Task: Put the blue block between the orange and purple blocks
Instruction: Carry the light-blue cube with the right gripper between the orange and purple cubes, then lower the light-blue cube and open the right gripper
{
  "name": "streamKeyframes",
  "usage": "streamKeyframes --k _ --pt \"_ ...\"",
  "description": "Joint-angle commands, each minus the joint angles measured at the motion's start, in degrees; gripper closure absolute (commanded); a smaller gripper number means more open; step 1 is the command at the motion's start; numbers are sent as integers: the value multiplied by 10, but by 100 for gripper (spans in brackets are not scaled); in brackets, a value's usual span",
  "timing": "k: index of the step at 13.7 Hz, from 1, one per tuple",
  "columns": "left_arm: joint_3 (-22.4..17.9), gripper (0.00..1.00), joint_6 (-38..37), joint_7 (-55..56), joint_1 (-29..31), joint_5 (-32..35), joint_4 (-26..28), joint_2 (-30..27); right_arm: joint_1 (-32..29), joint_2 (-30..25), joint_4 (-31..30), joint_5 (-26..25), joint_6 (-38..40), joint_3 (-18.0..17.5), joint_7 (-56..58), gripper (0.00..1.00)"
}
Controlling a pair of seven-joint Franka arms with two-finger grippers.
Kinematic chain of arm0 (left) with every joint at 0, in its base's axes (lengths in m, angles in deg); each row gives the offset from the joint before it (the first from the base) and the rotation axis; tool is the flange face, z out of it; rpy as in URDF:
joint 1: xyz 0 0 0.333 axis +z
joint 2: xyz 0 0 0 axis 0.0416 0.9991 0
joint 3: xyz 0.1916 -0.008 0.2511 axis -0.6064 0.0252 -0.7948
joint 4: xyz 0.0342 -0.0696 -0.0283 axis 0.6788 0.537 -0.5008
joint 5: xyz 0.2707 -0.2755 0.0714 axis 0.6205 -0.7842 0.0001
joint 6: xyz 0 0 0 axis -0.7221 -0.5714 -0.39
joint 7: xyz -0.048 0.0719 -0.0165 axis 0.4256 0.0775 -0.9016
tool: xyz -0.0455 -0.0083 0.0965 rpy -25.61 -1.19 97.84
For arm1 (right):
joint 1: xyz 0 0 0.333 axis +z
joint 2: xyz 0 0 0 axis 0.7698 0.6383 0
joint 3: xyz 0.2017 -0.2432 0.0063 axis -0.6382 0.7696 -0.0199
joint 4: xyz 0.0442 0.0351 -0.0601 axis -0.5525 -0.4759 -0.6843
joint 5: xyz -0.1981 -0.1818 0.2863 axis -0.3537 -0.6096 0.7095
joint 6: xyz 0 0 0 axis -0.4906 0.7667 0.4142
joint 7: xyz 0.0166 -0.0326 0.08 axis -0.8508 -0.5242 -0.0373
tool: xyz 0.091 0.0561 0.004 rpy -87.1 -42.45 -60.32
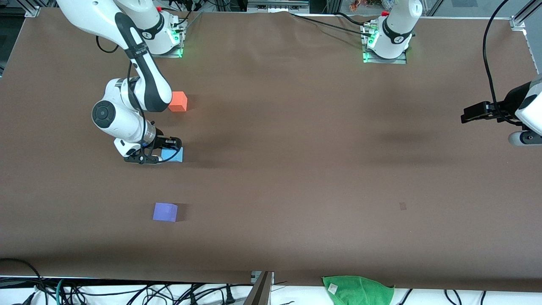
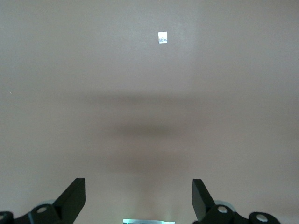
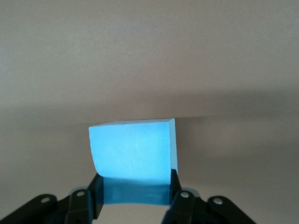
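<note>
r gripper (image 1: 166,153) fingers clamp blue block (image 1: 175,155); orange block (image 1: 178,101) at 12, purple block (image 1: 165,212) at 6. set flat, release straight. l gripper (image 1: 469,115) waits, fingers wide.

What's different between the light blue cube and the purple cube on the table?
The blue block sits between the fingers of the right claw, which is shut on it; the purple block lies alone, untouched. The blue block is farther from the front camera, between the purple block and the orange block. Colours differ: sky blue against violet. Both are plain matte cubes that look about the same size. The left claw waits open at its own end of the table.
</note>
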Motion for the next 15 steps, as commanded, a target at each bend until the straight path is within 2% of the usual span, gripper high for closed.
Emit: streamKeyframes --k 1,2,6,7,12,13,15 --pt "-1 0 -3 -8 -2 -1 -16 8 0 2 -11 16 -21 0 15 66" --pt "1 0 -3 -7 -3 -4 -16 8 -1 3 -11 16 -22 0 15 52" --pt "0 0 -2 -11 6 -28 -16 10 -1 7 -7 16 -21 0 14 18" --pt "-1 0 -2 -10 6 -29 -16 11 0 5 -5 16 -19 0 14 1" --pt "1 0 -2 -8 -2 -25 -16 11 -1 -30 27 16 25 1 18 0" --pt "1 0 -2 -9 -1 -25 -16 11 0 -37 50 15 55 4 19 0" --pt "0 0 -3 -9 1 -20 -16 11 3 -60 104 12 165 3 -5 0"
